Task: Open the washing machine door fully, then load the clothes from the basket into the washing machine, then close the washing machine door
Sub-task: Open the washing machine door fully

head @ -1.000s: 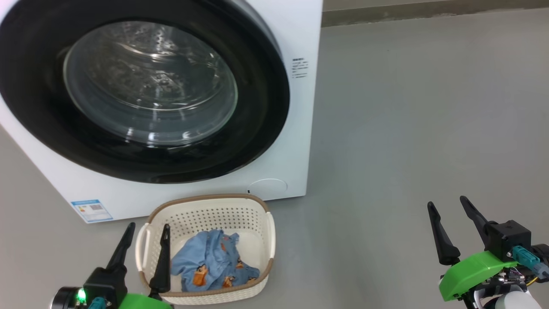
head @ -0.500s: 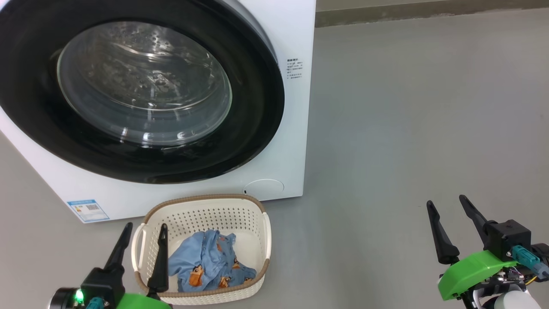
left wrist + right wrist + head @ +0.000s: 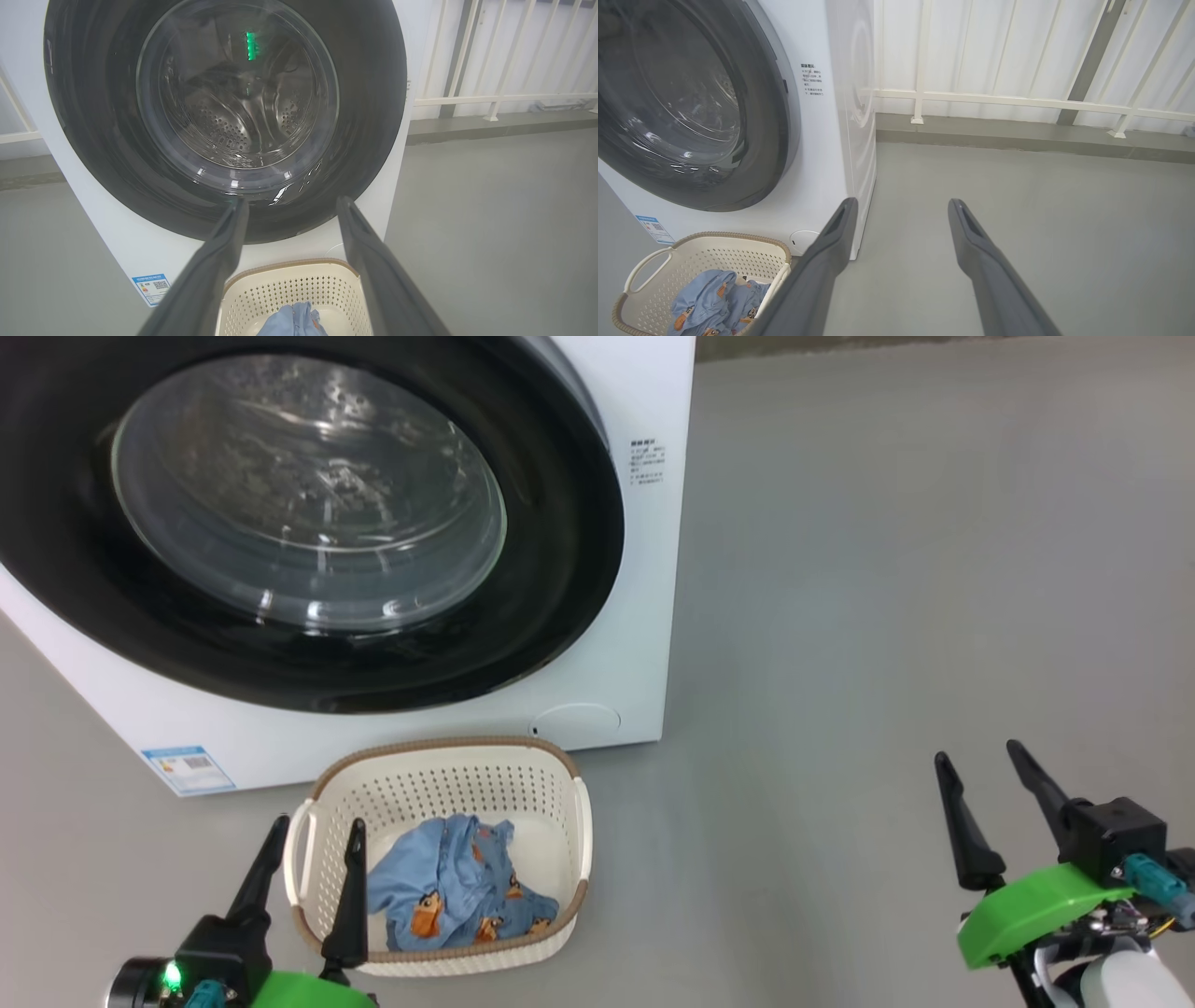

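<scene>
Black washing machine door shut at upper left, basket with clothes lower centre, close before the washing machine, left gripper spread wide, empty, overlapping basket's left rim, right gripper spread wide, empty, lower right, bare floor across right half

Smooth matte grey floor stretches ahead of the right gripper, evenly lit. Past its tips, a low grey kerb meets a white ribbed wall. A white railing crosses that wall.
</scene>
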Tool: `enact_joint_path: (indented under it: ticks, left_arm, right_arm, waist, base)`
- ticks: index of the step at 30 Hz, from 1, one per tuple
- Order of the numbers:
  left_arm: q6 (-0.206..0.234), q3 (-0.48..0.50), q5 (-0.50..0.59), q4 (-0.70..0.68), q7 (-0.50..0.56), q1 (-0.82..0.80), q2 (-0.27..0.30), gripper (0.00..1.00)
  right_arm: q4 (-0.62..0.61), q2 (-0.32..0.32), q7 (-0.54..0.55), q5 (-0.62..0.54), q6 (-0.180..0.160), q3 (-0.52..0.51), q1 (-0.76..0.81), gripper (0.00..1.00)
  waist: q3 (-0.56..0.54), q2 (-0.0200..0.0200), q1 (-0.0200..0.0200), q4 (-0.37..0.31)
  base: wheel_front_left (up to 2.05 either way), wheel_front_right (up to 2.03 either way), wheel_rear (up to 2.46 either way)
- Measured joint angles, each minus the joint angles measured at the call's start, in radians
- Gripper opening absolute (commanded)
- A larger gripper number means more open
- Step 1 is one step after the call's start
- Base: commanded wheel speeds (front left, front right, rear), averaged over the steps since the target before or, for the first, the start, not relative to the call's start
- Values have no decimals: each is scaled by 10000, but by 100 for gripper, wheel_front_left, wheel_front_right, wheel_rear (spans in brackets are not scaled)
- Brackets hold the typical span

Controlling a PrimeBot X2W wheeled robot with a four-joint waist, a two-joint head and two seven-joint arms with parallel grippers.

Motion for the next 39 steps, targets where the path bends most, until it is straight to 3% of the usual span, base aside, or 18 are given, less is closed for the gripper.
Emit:
enact_joint_path:
  ticks: [6,8,9,10,11,17,21,25,29,34,39]
  left_arm:
    - [0,-6,90,-150,0,-284,-25,100]
    - [0,2,90,-228,0,-451,-31,100]
    - [0,10,92,-257,-2,-508,-33,100]
    - [0,12,92,-268,-2,-563,-35,100]
    - [-2,21,92,-336,-2,-666,-38,100]
    - [-19,-17,96,-585,-2,-1228,-130,100]
    - [-61,-127,123,-709,-2,-1597,-205,100]
    - [-90,-249,165,-851,-2,-1953,-255,100]
    - [-94,-368,163,-851,-2,-2130,-336,100]
    - [-180,-387,157,-834,-4,-2226,-347,100]
    - [-190,-426,159,-828,-4,-2268,-357,100]
  right_arm:
    - [17,125,-105,644,0,-422,-612,96]
    - [94,215,-174,1195,0,-621,-975,47]
    - [148,245,-192,1546,0,-698,-1166,37]
    - [217,255,-190,1829,0,-740,-1354,37]
    - [326,284,-190,2422,0,-844,-1752,0]
    - [796,257,-35,4698,0,-926,-3116,0]
    - [1162,186,395,6932,0,-911,-4427,0]
    - [1845,357,1705,9933,0,-1248,-5690,0]
    - [2932,385,3206,11908,0,-1682,-6649,0]
    - [4220,420,4999,13217,-2,-1839,-7749,0]
    - [5214,313,6042,13424,-2,-1526,-8671,0]
  waist:
    - [420,0,1,49]
    - [598,0,1,66]
    - [694,0,1,75]
    - [792,0,1,83]
    - [1002,0,1,95]
    - [1701,0,2,165]
    - [2207,0,2,239]
    - [2699,0,2,346]
    - [3046,0,2,550]
    - [3286,0,1,875]
    - [3512,0,2,1091]
  base:
    - [0,0,0]
    - [0,0,0]
    - [0,0,0]
    - [0,0,0]
    - [0,0,0]
    - [0,0,0]
    - [0,0,0]
    - [0,0,0]
    - [0,0,0]
    - [0,0,0]
    - [0,0,0]
